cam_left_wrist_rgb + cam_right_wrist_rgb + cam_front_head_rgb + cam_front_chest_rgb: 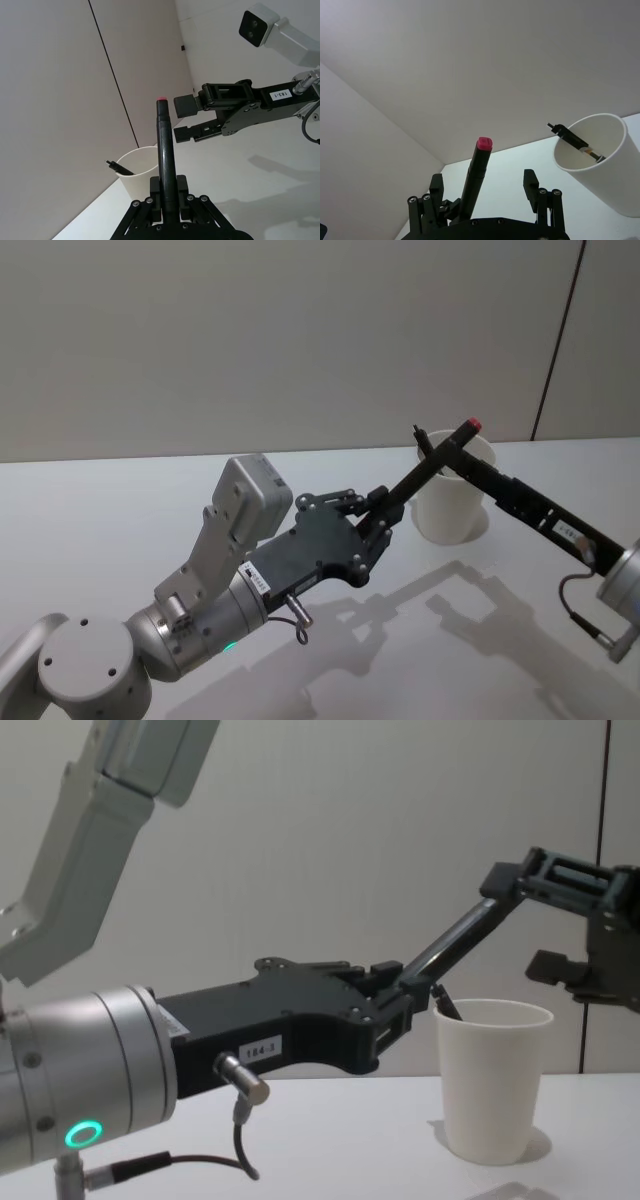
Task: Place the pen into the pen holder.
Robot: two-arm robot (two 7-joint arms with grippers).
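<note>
Desk [120,490] first: pale and flat, carrying the cup [492,1080], which stands upright toward my right side. Left arm [200,590] reaches forward across it. The left hand [167,200] is clamped on the low end of the pen [165,150], which slants up so that its red cap [161,99] sits near the cup and higher than its rim. Right hand [183,119] comes in from the far right with its fingers spread wide. In its wrist view they stand either side of the pen's upper barrel, and I cannot tell whether either finger touches it. A second pen [576,142] leans inside the cup.

Handling, as I judge it: the pen is light, stiff and smooth, so it may twist or slip in a shallow pinch. I'd take it on the barrel just below the cap, square across. The cup is thin paper, light, and likely to tip if nudged at the rim.

Hidden: the pen's lower end is buried between the left fingers, the cup's floor is out of sight, and the right arm is cut off at the head view's edge.
</note>
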